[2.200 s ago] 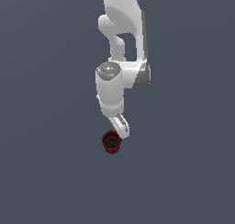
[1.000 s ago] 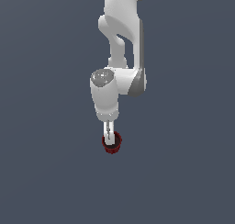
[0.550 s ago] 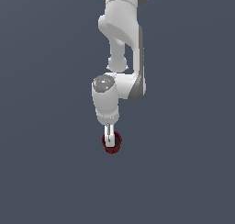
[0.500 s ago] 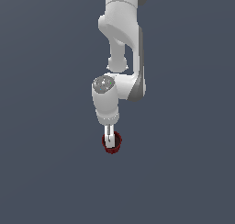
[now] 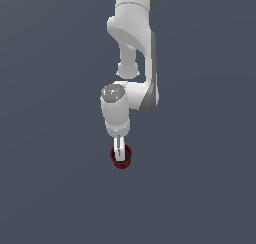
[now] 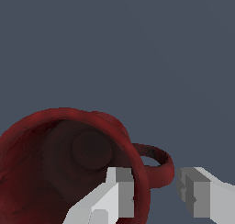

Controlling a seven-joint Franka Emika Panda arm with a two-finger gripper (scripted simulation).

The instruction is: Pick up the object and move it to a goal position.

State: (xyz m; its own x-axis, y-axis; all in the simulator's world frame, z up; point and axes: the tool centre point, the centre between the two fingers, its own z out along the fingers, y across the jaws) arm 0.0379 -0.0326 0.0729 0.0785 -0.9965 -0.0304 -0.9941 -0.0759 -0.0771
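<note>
Nearest the wrist camera, the gripper point(image 6: 156, 191) has its two pale fingers point(image 6: 120, 191) apart, straddling the wall of the cup point(image 6: 69, 163). One finger is down inside the dark bowl, against the inner face of the rim. The other hangs outside, with no clear gap between it and the cup. A thin red loop point(image 6: 158, 165), seemingly a handle, juts from the cup's side right up to that finger. So the jaws have closed, and the wall and loop are clamped between them.

Beyond that, the cup's inside shows a round dark floor, and it seems to sit upright on the plain grey tabletop point(image 6: 137, 48).

In the exterior view the arm reaches straight down, and the gripper point(image 5: 119, 154) hides the middle of the cup point(image 5: 121, 160), which sits directly beneath it on the tabletop point(image 5: 200, 188). No goal marker is visible in either view, so I cannot say where the cup has to go.

The risks, as I judge them:
- The outer finger is on the loop rather than the wall. That thin curved part may give a poor, twisting hold, and the cup might rotate or spring out.
- A pinch on one wall holds the cup off its centre, so it may tilt or swing when lifted and slip down the tapering side.
- Whether the fingers are low enough to bite well is hard to tell here.
</note>
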